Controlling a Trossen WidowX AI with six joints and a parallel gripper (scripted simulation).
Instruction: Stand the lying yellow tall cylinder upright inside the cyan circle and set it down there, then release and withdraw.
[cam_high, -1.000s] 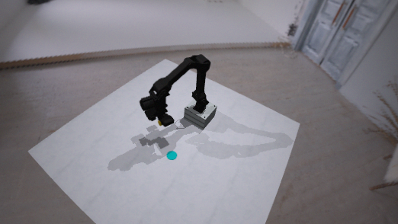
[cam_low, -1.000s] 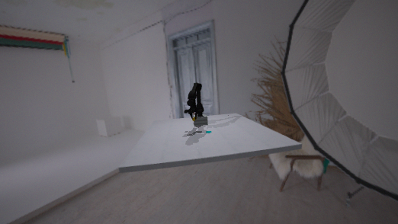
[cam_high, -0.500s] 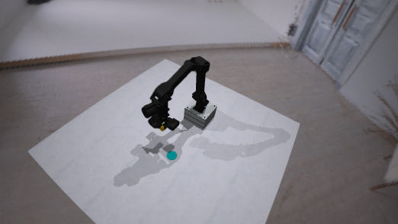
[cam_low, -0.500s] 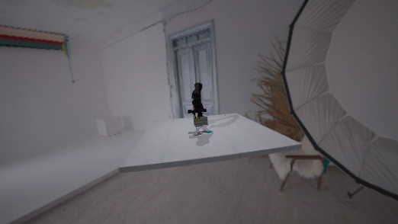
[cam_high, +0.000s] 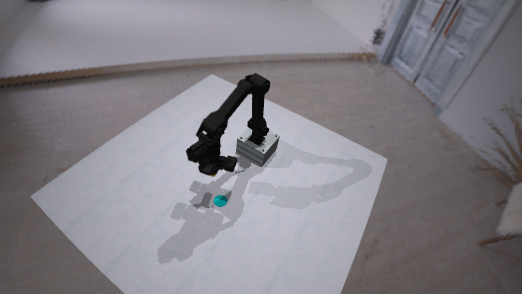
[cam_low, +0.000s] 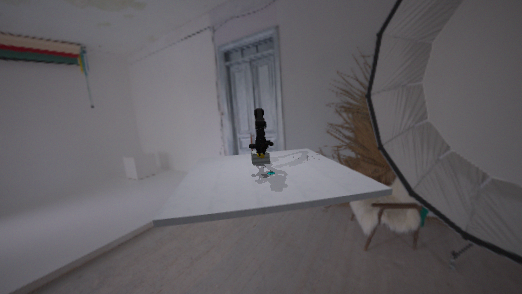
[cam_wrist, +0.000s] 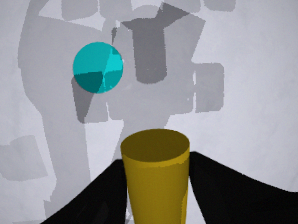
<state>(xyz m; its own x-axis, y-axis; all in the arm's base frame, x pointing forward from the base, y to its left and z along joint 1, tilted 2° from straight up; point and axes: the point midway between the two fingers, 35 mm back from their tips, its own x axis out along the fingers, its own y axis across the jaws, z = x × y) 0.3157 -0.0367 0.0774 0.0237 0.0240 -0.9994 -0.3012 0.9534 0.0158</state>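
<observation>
A: One cyl. picked up, zero placed, right?

B: Yep. Yellow tall cylinder (cam_high: 213, 174) (cam_low: 261, 155) (cam_wrist: 157, 185) is in the end effector (cam_high: 218, 168) (cam_low: 261, 153) (cam_wrist: 156, 163), fingers partway closed, one each side of it. Wrist view has it clamped, far end sticking out past the fingertips.

A: Off the bench (cam_high: 125, 125) (cam_low: 200, 195) (cam_wrist: 260, 125)?

B: Looks it, yes. Arm (cam_high: 231, 102) (cam_low: 259, 125) has it up in the air, shadow falls on the bench apart from it.

A: And the cyan circle (cam_high: 220, 201) (cam_low: 270, 173) (cam_wrist: 98, 67)?

B: Flat on the bench, nothing standing on it, partly in the arm's shadow. In the wrist view it's up & left of the cyl.'s end, so not lined up yet, AFAICT.

A: Upright yet?

B: Can't tell exact tilt; top & ext. views show only a bit of yellow under the end effector.

A: So grasp + lift done. What's left?

B: By my guess: carry over the circle, get it vertical, lower till the base sits inside, open up, back off. Approx. halfway, I'd say. Main risk is setting it down off-centre or tilted, since a tall cyl. could tip on release.
</observation>
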